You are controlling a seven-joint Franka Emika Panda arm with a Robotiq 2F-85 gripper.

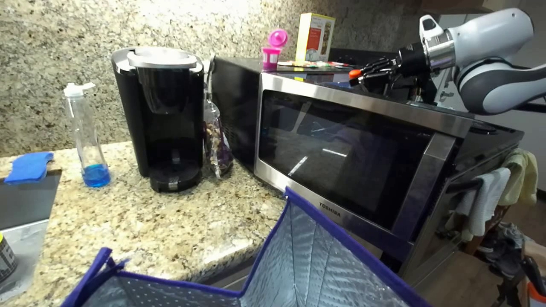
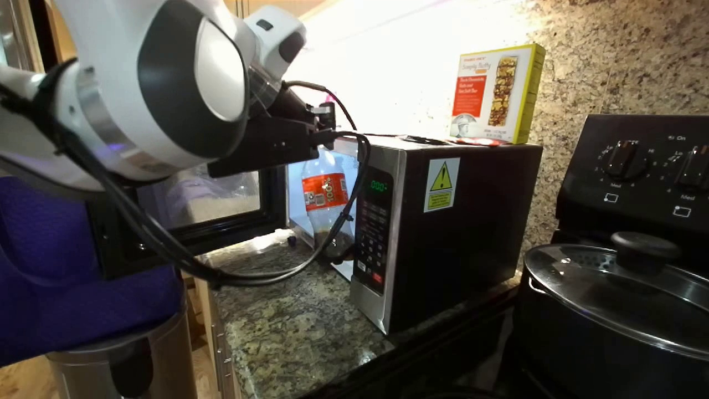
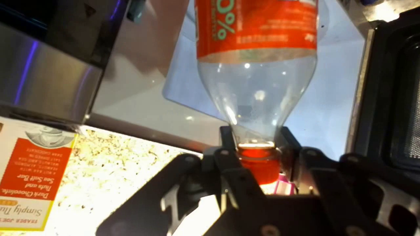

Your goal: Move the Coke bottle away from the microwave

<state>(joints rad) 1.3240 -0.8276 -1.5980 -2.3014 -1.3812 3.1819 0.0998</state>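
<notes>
The Coke bottle, clear plastic with a red label and red cap, has its neck between the fingers of my gripper, which is shut on it. An exterior view shows the bottle hanging nearly upright below the gripper, slightly tilted, with a little dark liquid at its bottom. It is at the lit mouth of the microwave, whose door is swung out; how far inside it stands I cannot tell. From the opposite side, only the red cap shows above the microwave door, which hides the rest.
Cables loop from the arm past the bottle. On the microwave's top stand a bar box and a pink cup. A lidded pot sits on the stove. Beside the microwave are a coffee maker and an insulated bag.
</notes>
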